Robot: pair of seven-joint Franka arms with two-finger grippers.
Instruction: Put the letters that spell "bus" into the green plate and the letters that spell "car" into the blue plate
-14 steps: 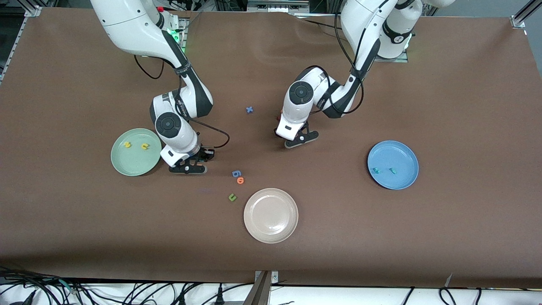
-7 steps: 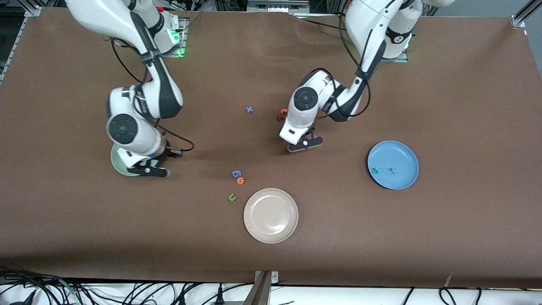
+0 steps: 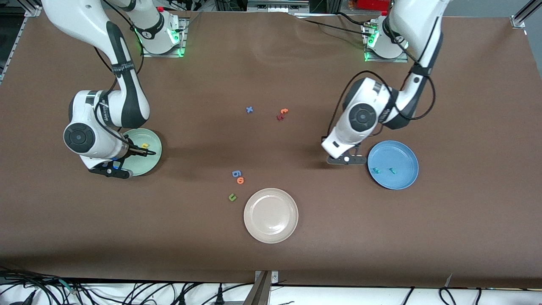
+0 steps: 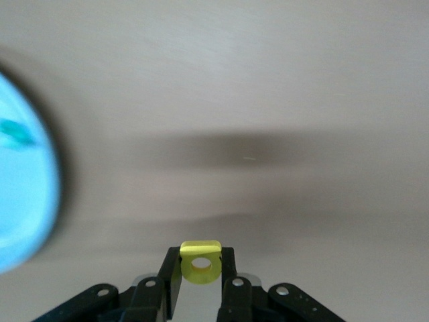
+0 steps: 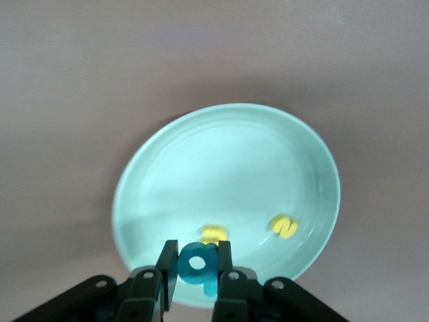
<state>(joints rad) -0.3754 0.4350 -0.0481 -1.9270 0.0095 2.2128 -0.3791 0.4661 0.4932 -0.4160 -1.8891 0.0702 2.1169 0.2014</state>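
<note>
On the brown table point(image 3: 296, 63), the green plate point(image 5: 228, 174) held two yellow letters point(image 5: 284, 226); above its rim the right gripper point(image 5: 196, 272) pinched the teal letter point(image 5: 198, 261). Beside the blue plate point(image 3: 402, 154), the left gripper point(image 4: 201, 272) clamped a yellow letter point(image 4: 200, 262).

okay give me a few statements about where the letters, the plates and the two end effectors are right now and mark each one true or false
1. The left end effector grips a yellow letter. True.
2. The right end effector is shut on nothing. False: it holds a teal letter over the green plate.
3. Two yellow letters, one near the rim and one beside the teal one, lie in the green plate. True.
4. The blue plate holds three letters. False: only two teal letters lie in it.
5. The cream plate holds the green letter. False: the green letter lies on the table beside it.
</note>
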